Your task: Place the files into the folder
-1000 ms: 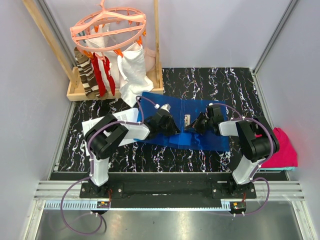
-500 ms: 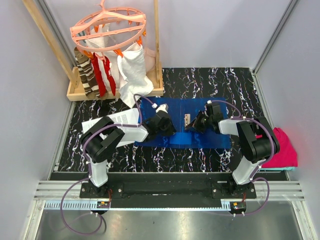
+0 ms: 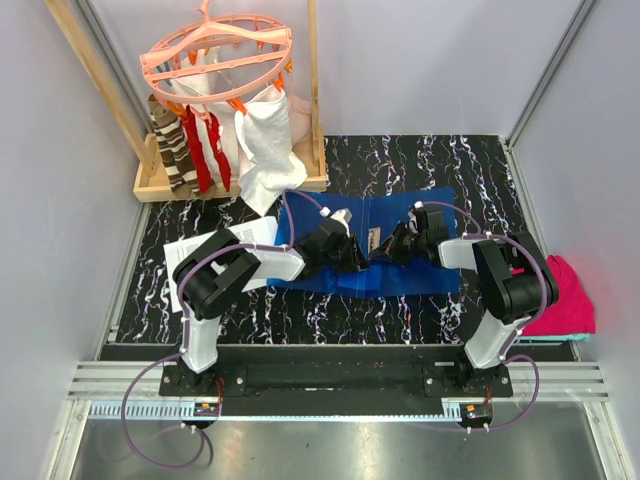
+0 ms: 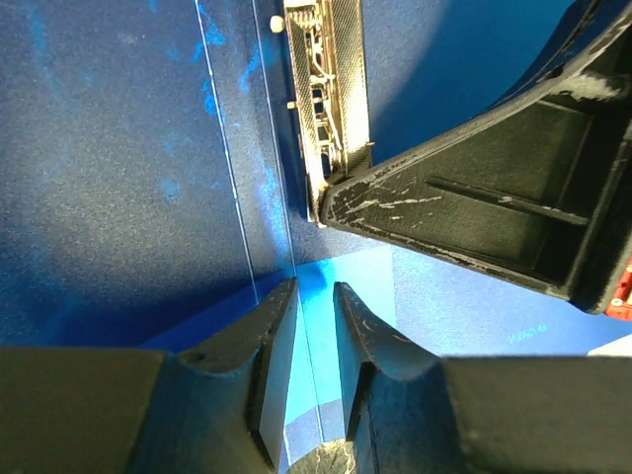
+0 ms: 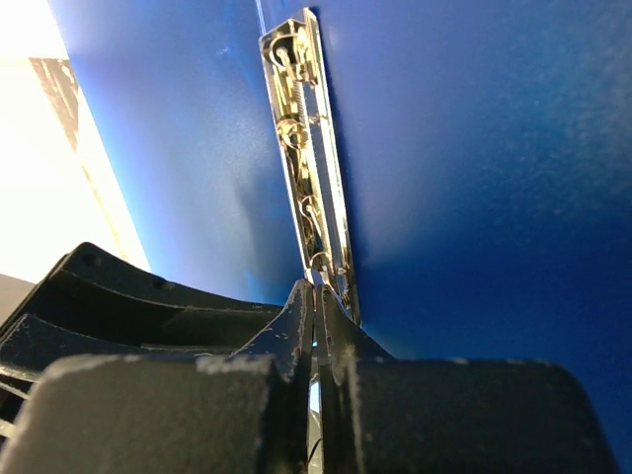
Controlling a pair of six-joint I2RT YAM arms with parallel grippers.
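Note:
The blue folder [image 3: 415,275] lies open in the middle of the table. Its metal clip [image 3: 374,241] sits at the centre fold. My right gripper [image 3: 392,247] is shut on the near end of the clip [image 5: 306,148], over the folder's blue inside [image 5: 474,148]. My left gripper [image 3: 352,252] is just left of the clip, low over the folder. In the left wrist view its jaws [image 4: 314,291] stand a narrow gap apart with only the folder [image 4: 118,148] showing between them, the clip [image 4: 331,109] just ahead. The files [image 3: 185,250] lie on the table to the left, partly under my left arm.
A wooden rack [image 3: 160,185] with a pink hanger [image 3: 215,55], striped and red cloths and a white cloth bag [image 3: 265,140] stands at the back left. A folded magenta cloth [image 3: 570,295] lies at the right edge. Walls close both sides.
My left gripper has moved right across the folder, closer to the clip. The folder's outline has shifted a little. My right gripper has stayed at the clip.

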